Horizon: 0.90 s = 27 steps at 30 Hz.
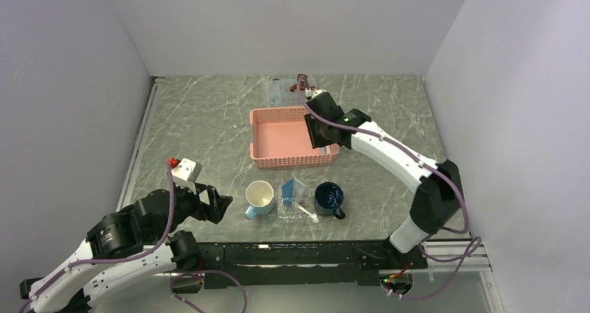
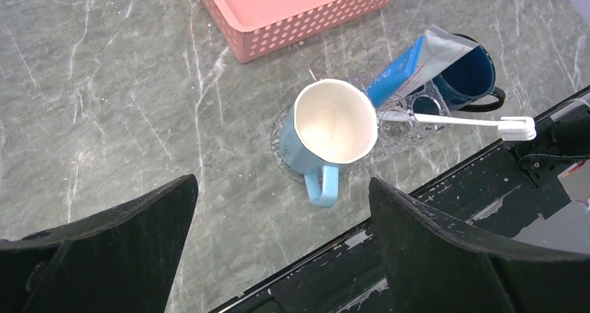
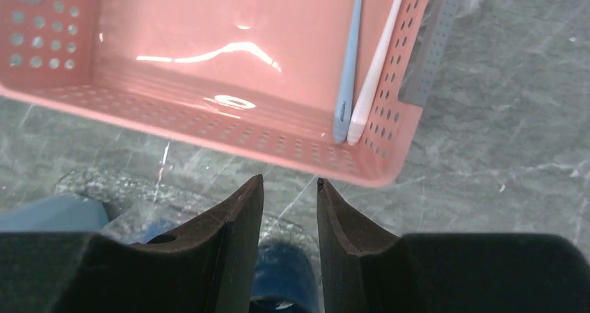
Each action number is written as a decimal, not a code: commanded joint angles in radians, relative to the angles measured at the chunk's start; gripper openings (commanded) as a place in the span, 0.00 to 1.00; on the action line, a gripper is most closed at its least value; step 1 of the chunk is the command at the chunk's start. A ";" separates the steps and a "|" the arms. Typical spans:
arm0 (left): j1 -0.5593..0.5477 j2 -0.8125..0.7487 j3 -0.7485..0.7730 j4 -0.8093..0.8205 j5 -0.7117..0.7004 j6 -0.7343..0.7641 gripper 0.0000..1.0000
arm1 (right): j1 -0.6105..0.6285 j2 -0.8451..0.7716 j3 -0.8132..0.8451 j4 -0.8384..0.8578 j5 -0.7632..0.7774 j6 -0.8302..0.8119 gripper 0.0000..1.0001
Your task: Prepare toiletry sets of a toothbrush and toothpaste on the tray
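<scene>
A small clear tray sits between two cups near the front edge. In it lie a light-blue toothpaste tube and a white toothbrush; both also show in the left wrist view, the toothpaste and the toothbrush. Another white toothbrush lies beside a slim blue stick along the pink basket's right wall. My right gripper hovers over the basket's near right part, narrowly open and empty. My left gripper stands wide open and empty, left of the cups.
The pink lattice basket stands mid-table. A light-blue cup is left of the tray and a dark blue mug right of it. A larger clear tray lies at the back. The table's black front rail runs just below the cup.
</scene>
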 commanded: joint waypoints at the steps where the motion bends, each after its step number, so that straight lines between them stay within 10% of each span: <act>1: -0.002 0.006 -0.001 0.024 -0.026 -0.012 0.99 | -0.064 0.083 0.045 0.077 -0.118 -0.039 0.37; 27: -0.003 0.007 0.001 0.014 -0.050 -0.023 0.99 | -0.175 0.442 0.156 0.113 -0.138 -0.031 0.39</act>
